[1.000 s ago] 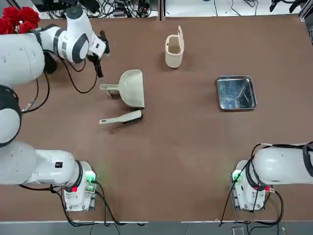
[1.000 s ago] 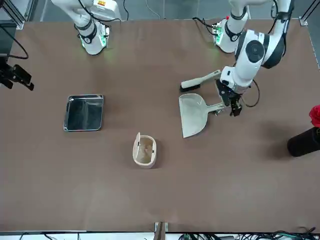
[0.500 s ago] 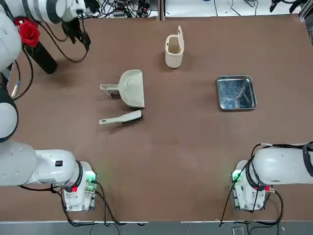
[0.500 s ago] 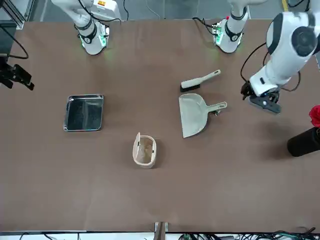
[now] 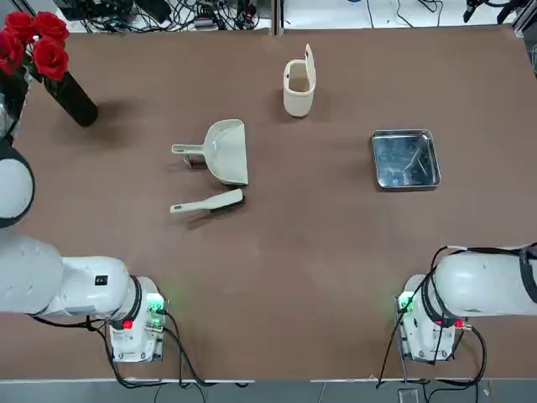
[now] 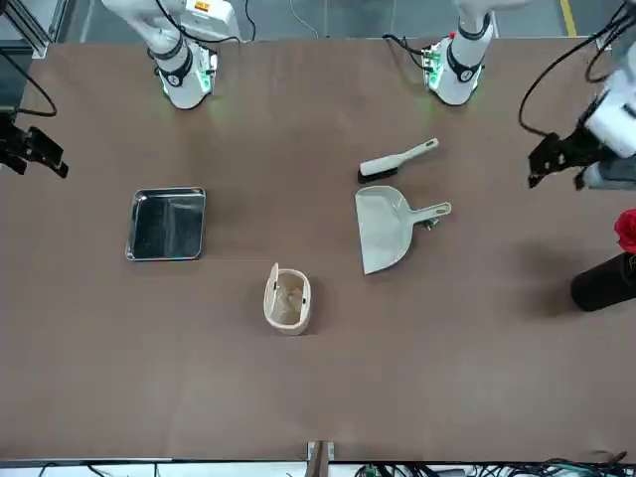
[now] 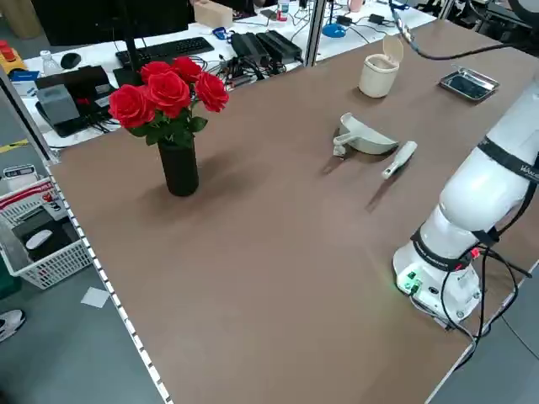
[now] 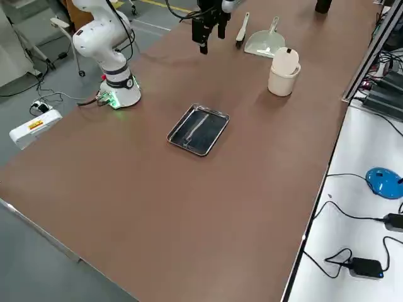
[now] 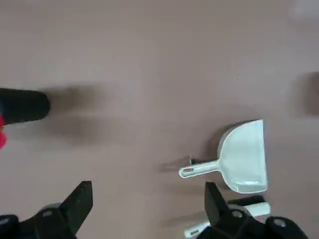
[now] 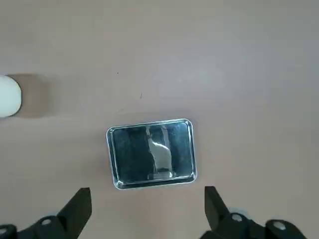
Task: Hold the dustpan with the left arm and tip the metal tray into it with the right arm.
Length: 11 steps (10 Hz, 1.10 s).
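On the surface (image 5: 294, 277) the dustpan (image 5: 226, 153), likely light, stiff plastic, is best gripped by its handle, while the metal tray (image 5: 406, 159), probably slippery, lies well apart to be pinched at its rim, both left jaws and right jaws being held wide and empty
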Available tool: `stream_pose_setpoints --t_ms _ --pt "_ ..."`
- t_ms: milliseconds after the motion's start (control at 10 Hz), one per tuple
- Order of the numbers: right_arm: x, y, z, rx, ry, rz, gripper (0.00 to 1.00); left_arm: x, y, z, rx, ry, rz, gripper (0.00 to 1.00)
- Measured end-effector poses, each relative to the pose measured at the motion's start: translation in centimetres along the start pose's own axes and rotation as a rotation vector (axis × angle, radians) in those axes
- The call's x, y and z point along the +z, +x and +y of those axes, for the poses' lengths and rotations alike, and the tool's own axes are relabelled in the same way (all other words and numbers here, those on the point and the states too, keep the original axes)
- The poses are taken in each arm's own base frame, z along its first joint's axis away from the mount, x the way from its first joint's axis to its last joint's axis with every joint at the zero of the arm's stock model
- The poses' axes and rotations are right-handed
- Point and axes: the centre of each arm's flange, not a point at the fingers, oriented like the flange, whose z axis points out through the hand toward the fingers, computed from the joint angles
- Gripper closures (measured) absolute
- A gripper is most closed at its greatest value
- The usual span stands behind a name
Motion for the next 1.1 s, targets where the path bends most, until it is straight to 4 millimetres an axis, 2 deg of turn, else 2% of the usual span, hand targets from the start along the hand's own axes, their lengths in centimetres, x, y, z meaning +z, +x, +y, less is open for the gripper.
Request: stream_pose_setpoints --t_ms 100,400,900,1100 --pt "0.0 0.0 0.1 0.002 0.000 0.000 0.00 -1.0 -0.6 0.1 -0.016 -0.001 -0.013 0.01" --pt "0.0 0.0 0.2 0.003 0.000 0.000 0.00 -1.2 -0.2 0.8 -0.011 -0.011 -0.018 0.01" --pt "0.0 0.0 0.2 0.003 0.000 0.001 0.00 1.2 1.1 1.2 -0.005 -0.012 -0.063 0.02" --pt "0.0 0.0 0.2 0.004 0.000 0.001 0.00 1.4 1.1 1.1 -0.006 -0.011 -0.070 0.03"
